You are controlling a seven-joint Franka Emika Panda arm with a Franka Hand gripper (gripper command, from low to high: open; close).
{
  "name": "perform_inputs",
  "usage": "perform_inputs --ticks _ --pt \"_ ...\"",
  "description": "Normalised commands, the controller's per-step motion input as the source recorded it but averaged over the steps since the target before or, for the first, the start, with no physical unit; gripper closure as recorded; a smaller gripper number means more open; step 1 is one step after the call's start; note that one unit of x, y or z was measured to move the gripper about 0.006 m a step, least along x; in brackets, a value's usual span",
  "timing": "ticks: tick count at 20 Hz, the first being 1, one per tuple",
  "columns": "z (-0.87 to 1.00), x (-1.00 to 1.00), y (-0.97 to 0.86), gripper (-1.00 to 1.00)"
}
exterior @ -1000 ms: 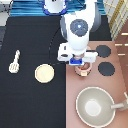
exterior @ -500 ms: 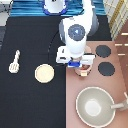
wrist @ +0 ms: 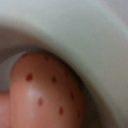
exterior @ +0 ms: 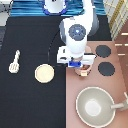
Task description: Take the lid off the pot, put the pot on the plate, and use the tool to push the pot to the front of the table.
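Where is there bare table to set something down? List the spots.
Bare black table lies below the plate and tool, and between them. Crowded: the stove, where the gripper hangs over the pot, beside burners and pan.

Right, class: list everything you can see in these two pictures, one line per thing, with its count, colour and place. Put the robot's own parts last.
table: one, black, fills the exterior view's left and middle.
tool: one, cream-white, on the table at the exterior view's left.
plate: one, cream, on the table, bare, between tool and stove.
stove: one, pinkish-brown, exterior view's right.
burners: two showing, black, on the stove.
pan: one, grey-beige, exterior view's bottom right.
pot: one, pinkish-tan, on the stove, mostly hidden under the gripper.
arm: one, white, reaching from the exterior view's top.
gripper: one, right over the pot.
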Motion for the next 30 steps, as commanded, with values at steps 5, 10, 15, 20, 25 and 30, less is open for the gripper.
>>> perform_inputs --ticks 5,10,15,20,25,30 --pt "0.07 0.02 0.06 1.00" --pt "0.35 0.03 0.08 1.00" --pt "0.99 -0.09 -0.10 1.00" --pt "1.00 -0.31 -0.72 1.00" --pt "0.86 -0.15 -0.98 1.00" --pt "0.55 -0.11 -1.00 1.00"
